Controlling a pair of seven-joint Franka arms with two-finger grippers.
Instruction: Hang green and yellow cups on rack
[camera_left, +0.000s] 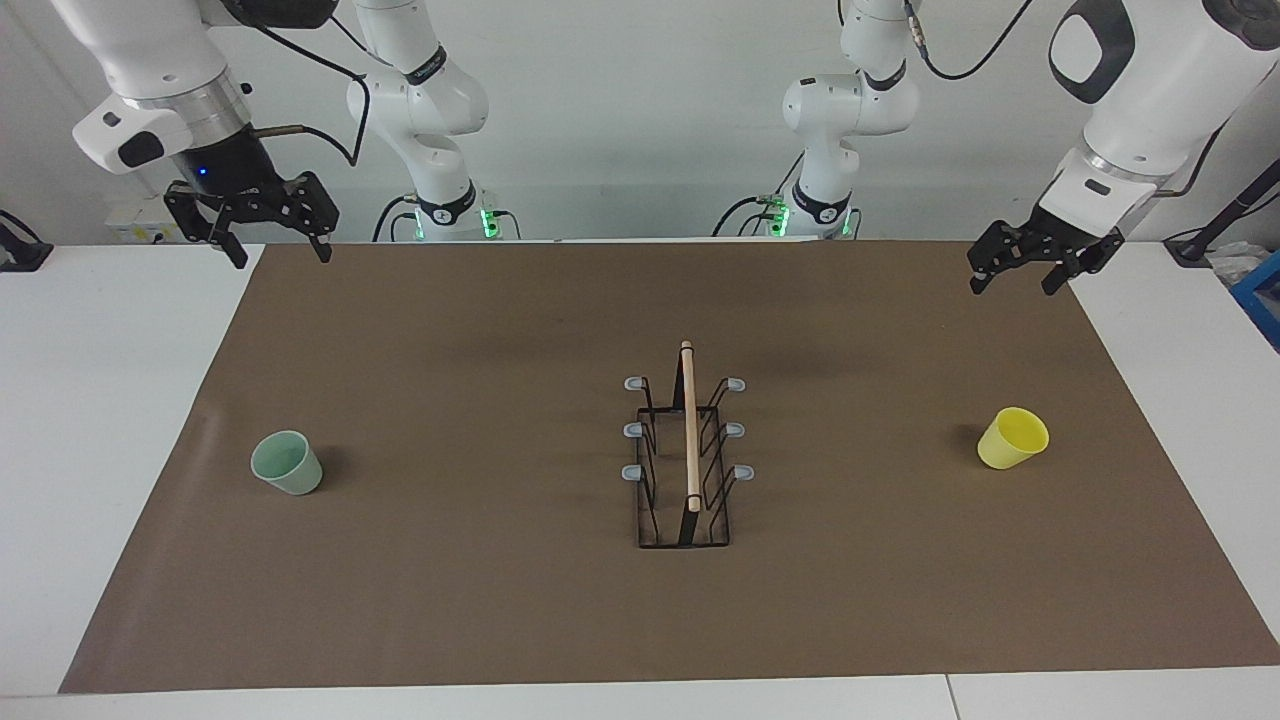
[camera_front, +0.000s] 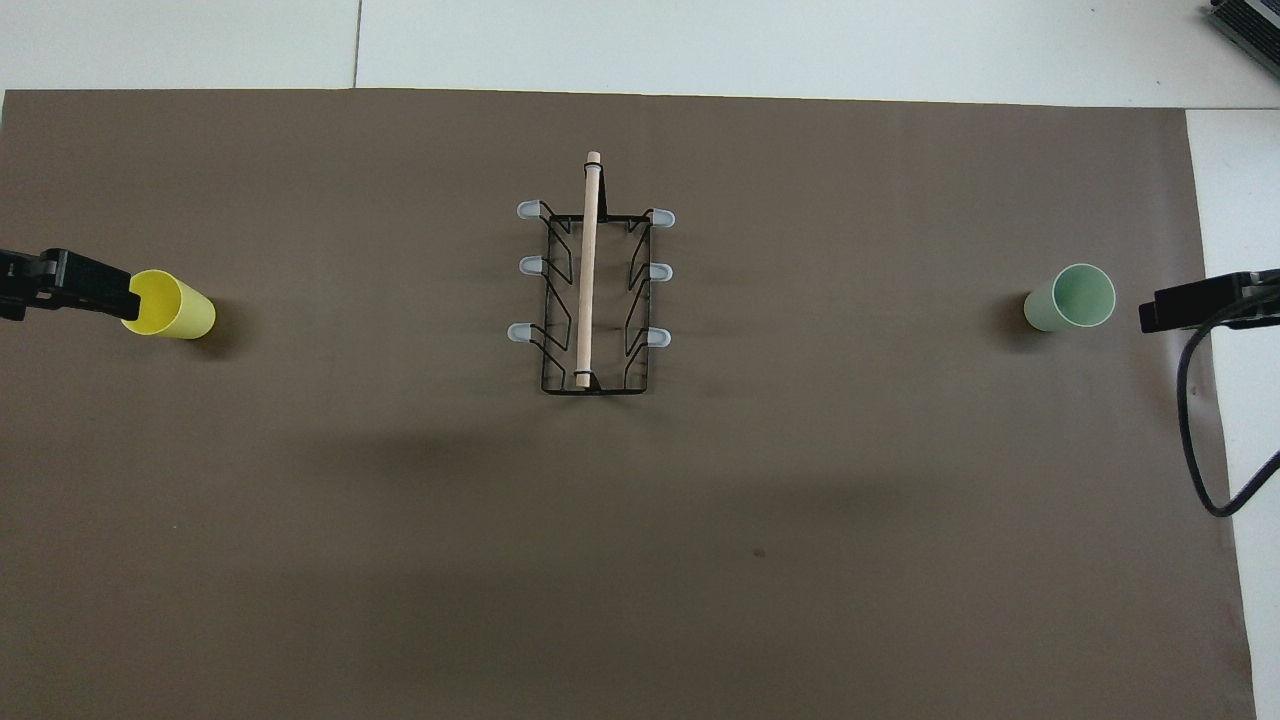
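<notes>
Two cups sit on the brown mat (camera_left: 500, 330) on the desk (camera_left: 100, 400) in the facing view. The green cup (camera_left: 287, 463) stands toward the right arm's end. The yellow cup (camera_left: 1013, 438) stands toward the left arm's end. The rack (camera_left: 686, 460) stands between them, well apart from both, with its wooden rod (camera_left: 689, 425) along the top. No cup hangs on it. The right tool (camera_left: 274, 252) hangs open in the air over the mat's edge at its own end, holding nothing. The left tool (camera_left: 1014, 280) hangs open over the mat's edge at its end, also holding nothing.

From overhead, the rack (camera_front: 592, 300) is in the middle. The yellow cup (camera_front: 168, 304) shows beside the left tool (camera_front: 70, 285), whose tip covers a bit of the rim. The green cup (camera_front: 1070, 298) shows beside the right tool (camera_front: 1195, 302).
</notes>
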